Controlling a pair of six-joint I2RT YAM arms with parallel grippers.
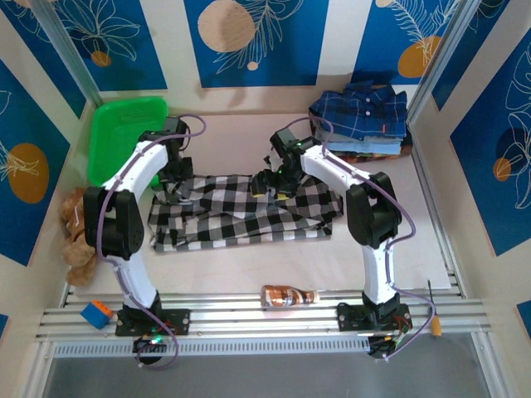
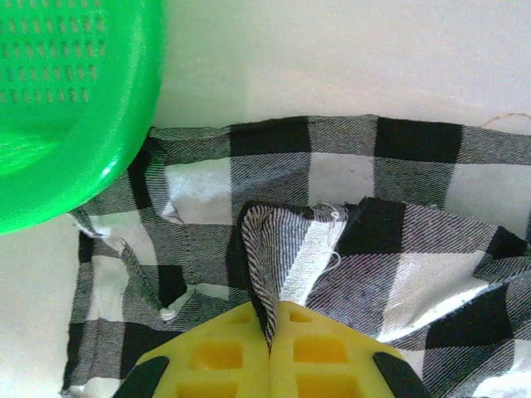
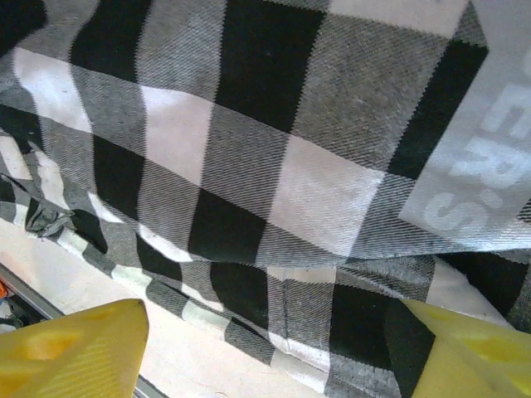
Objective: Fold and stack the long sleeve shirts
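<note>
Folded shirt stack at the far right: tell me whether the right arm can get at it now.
Probably yes. The right gripper is open and empty above the checked shirt, and nothing stands on the table between it and the folded stack.

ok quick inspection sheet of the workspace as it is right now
surface: pale table, bare in front of the shirt
job's things: checked shirt spread out and rumpled mid-table; folded shirts stacked at the far right corner, navy one on top
clutter: green basket far left; plush toy at the left edge; brown bottle lying on its side at the near edge; blue and orange block by the left arm's base
end effectors: left end effector shut on a fold of the checked shirt; right end effector open over the same shirt
cables: purple cables run along both arms, no snag seen
surroundings: blue and white leaf-patterned walls
</note>
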